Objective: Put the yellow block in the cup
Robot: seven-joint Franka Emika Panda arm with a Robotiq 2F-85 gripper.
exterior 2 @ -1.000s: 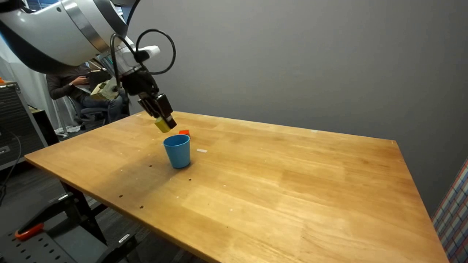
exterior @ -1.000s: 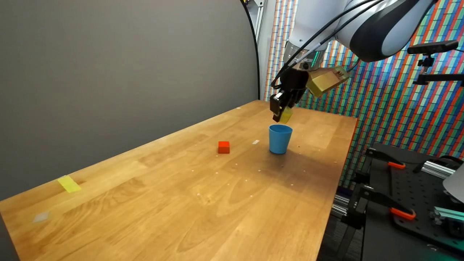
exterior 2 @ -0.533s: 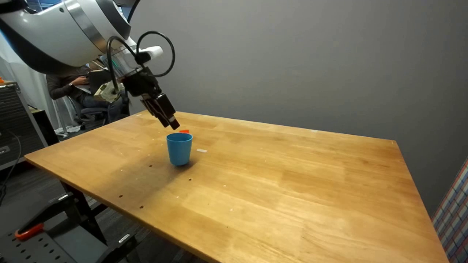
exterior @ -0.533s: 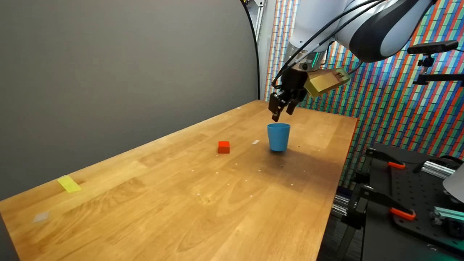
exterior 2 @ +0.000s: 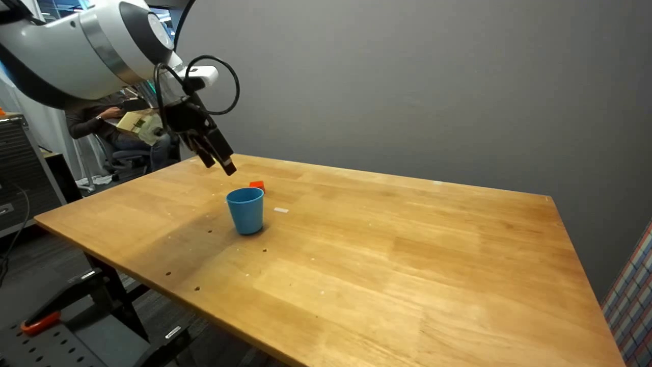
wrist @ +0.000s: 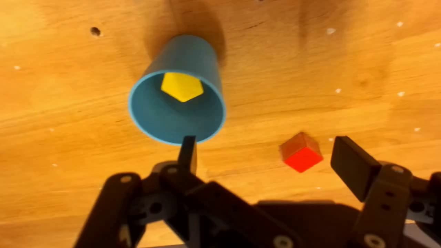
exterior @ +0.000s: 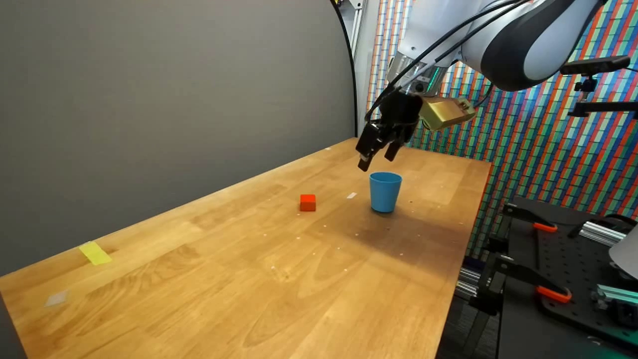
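Inside the blue cup (wrist: 187,55) lies the yellow block (wrist: 182,86), visible through the mouth in the wrist view. In both exterior views the cup (exterior: 385,193) stands upright on the table, and its wall hides the block. My gripper (wrist: 263,148) is open, its fingers wide apart with nothing between them. In an exterior view the gripper (exterior: 377,162) hangs just above rim height, off to one side of the cup. One of its fingertips (wrist: 187,148) overlaps the cup's near rim in the wrist view; there it looks higher than the cup, not clearly touching.
A small red block (exterior: 307,203) sits on the wooden table (exterior: 279,299) near the cup. In the wrist view the red block (wrist: 301,156) appears beyond the gap between the fingers. A flat pale-yellow piece (exterior: 95,253) lies at the table's far edge.
One second ago the gripper held the yellow block over the cup. Its fingers have since opened and let the block go. The cup rocked slightly and settled; the gripper has moved sideways off it.
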